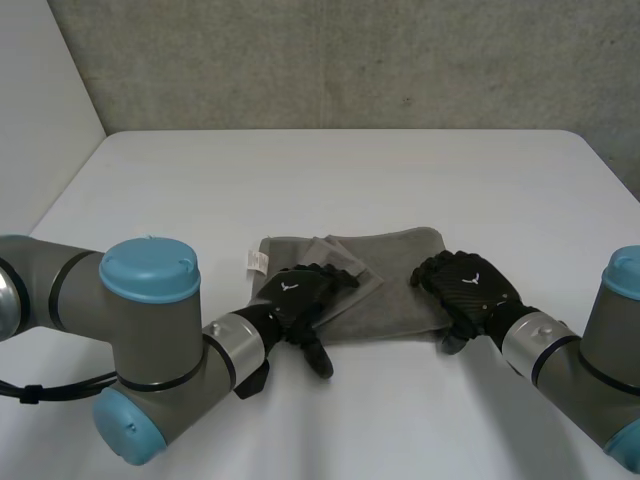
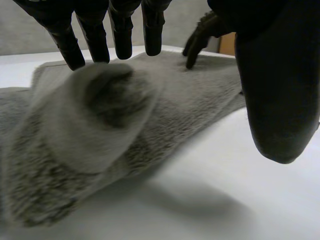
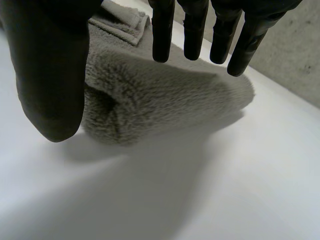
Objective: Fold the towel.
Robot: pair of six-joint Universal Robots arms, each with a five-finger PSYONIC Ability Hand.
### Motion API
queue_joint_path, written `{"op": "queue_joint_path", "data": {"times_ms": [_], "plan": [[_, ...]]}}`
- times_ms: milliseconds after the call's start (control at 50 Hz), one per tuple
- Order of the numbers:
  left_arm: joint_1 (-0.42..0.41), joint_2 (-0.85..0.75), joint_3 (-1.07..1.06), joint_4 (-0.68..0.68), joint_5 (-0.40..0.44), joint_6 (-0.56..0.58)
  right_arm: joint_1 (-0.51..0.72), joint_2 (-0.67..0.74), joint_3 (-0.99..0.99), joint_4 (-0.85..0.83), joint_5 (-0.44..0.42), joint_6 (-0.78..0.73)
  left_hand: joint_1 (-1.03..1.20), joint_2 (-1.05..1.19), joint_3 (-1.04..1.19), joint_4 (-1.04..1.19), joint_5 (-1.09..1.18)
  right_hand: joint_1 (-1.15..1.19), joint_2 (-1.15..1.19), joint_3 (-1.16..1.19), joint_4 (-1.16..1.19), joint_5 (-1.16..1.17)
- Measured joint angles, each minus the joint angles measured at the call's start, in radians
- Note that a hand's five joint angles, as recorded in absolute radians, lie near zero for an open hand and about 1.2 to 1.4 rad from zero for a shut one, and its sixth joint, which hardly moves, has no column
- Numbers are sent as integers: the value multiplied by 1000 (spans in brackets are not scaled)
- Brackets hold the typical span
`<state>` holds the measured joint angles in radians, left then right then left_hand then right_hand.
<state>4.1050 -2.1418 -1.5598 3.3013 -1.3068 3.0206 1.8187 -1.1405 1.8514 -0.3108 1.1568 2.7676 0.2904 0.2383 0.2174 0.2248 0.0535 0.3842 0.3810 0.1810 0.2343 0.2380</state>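
Towel (image 1: 390, 275): grey, partly folded, flat on the table (image 1: 330, 180) between the two hands; a white tag (image 1: 256, 262) sticks out at its far left corner.
Left hand (image 1: 293, 298): on the near left edge of the towel; the fingers (image 2: 122, 35) are straight over a raised hump of cloth, and the thumb (image 2: 280, 100) is spread out above the table, gripping nothing.
Right hand (image 1: 470, 285): at the near right corner; the fingers (image 3: 195, 30) are straight above a lifted roll of the edge, the thumb (image 3: 47, 75) is held wide beside it, and there is no grip.
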Motion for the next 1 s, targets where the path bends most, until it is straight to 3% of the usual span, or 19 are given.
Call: {"op": "queue_joint_path", "data": {"times_ms": [140, 320, 400, 560, 680, 820, 1000], "plan": [[11, -8, 24, 5, -67, -1, 8, 26, -7, -26, -7, 144, 0, 0, 0, 0, 0, 0, 0, 0, 0, 0], [20, -5, 30, 10, -84, -1, 13, 25, -16, -66, 2, 221, 0, 0, 0, 0, 0, 17, 8, 0, 0, 13], [20, -8, 30, 33, -88, -1, 13, 26, -19, -80, 4, 232, 0, 0, 0, 0, 0, 217, 217, 0, 0, 191], [36, -16, 55, 107, -141, 5, 6, 35, -14, -92, 5, 232, 0, 0, 0, 0, 0, 906, 896, 0, 0, 866], [91, -39, 100, 120, -176, 55, 0, 35, -11, -90, -1, 229, 0, 0, 0, 0, 0, 917, 908, 0, 0, 906], [183, -79, 128, 114, -229, 195, -1, 29, -8, -85, -7, 223, 0, 0, 0, 0, 0, 917, 909, 0, 0, 906], [212, -70, 113, 107, -263, 234, 2, 21, 1, -81, -9, 217, 0, 0, 0, 0, 0, 918, 909, 0, 0, 909]]}}
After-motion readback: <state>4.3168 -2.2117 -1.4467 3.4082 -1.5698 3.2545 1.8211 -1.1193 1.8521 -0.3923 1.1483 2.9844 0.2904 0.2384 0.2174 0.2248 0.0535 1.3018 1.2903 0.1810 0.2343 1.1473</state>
